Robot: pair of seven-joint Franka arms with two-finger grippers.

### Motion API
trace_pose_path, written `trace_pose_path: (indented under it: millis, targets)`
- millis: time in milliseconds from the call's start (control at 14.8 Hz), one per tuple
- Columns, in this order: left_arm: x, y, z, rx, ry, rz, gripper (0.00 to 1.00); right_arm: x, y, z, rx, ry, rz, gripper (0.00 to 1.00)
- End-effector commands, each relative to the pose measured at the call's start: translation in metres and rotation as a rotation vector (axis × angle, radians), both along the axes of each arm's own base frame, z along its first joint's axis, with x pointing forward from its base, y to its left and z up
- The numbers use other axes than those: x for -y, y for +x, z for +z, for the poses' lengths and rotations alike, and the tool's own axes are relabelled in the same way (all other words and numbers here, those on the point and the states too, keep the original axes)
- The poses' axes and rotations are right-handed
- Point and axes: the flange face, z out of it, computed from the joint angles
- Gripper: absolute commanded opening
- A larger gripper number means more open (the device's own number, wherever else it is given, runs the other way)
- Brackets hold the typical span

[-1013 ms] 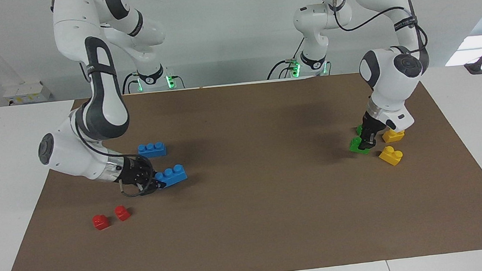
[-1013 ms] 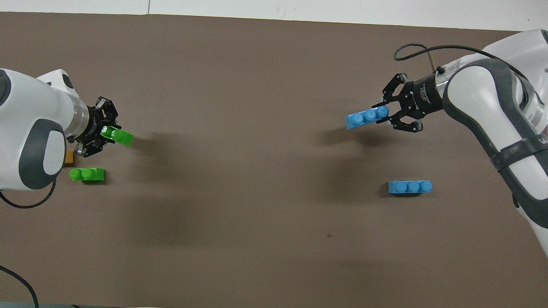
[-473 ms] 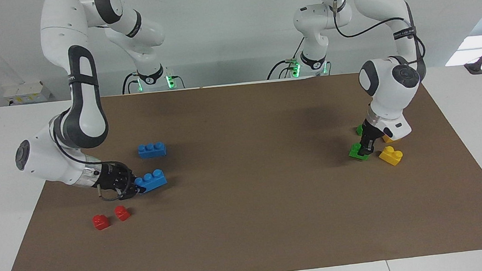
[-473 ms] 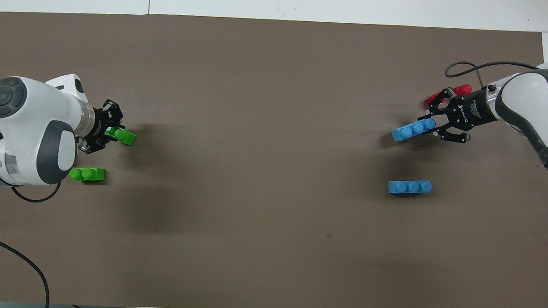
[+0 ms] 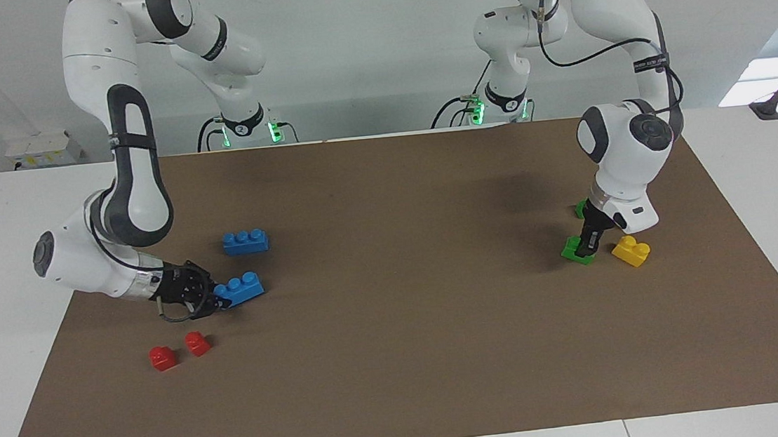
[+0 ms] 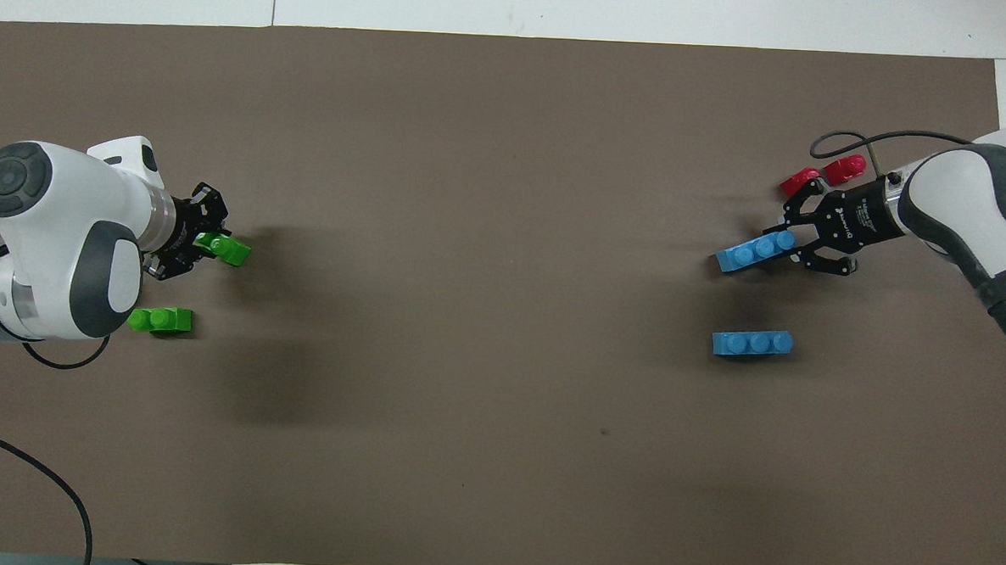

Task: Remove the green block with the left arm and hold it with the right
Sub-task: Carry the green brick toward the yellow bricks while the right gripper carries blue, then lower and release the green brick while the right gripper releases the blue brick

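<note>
With the left hand (image 5: 586, 243) clamped on the small bright green two-stud plastic brick (image 5: 575, 251) low at the desk's (image 5: 415, 357) nine o'clock end, and the right hand (image 5: 216, 300) clamped on a blue three-stud brick (image 5: 240, 288), a shallow grip could let either brick slip.

Two green bricks (image 5: 576, 250), two blue bricks (image 5: 245, 241), two red blocks (image 5: 162, 358), one visible yellow brick (image 5: 631, 251).
</note>
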Motion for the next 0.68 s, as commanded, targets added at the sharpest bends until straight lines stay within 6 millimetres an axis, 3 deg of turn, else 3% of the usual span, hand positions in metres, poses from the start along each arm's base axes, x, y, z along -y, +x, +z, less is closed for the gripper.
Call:
trace_pose_path:
  millis: [0, 68, 135, 203, 338, 405, 473, 540, 608]
  targets:
    - [-0.005, -0.002, -0.009, -0.009, 0.008, -0.054, 0.0, -0.002, -0.012, 0.003, 0.002, -0.026, -0.006, 0.0]
    - [-0.004, -0.002, -0.008, -0.011, 0.009, -0.057, 0.09, -0.003, -0.012, 0.004, -0.004, -0.028, -0.017, 0.0]
    - [-0.003, -0.002, -0.007, -0.014, 0.008, -0.056, 0.74, -0.003, -0.012, 0.003, -0.002, -0.031, -0.022, 0.0]
    - [-0.004, -0.003, -0.003, -0.017, 0.008, -0.059, 1.0, -0.003, -0.011, 0.004, -0.001, -0.031, -0.024, 0.0]
    - [-0.012, -0.001, 0.015, -0.022, 0.01, -0.049, 1.0, -0.003, -0.012, 0.003, -0.002, -0.032, -0.026, 0.0]
    - [-0.014, 0.001, 0.027, -0.021, 0.012, -0.049, 1.0, -0.004, -0.011, 0.004, 0.0, -0.033, -0.022, 0.06]
    - [-0.014, 0.004, 0.04, -0.026, 0.012, -0.049, 1.0, -0.013, -0.009, 0.006, 0.004, -0.033, -0.009, 0.56]
    - [-0.014, 0.007, 0.057, -0.035, 0.013, -0.048, 1.0, -0.017, -0.007, 0.01, 0.008, -0.034, -0.004, 0.69]
    - [-0.014, 0.009, 0.071, -0.05, 0.013, -0.048, 1.0, -0.019, -0.006, 0.018, 0.018, -0.037, 0.001, 0.75]
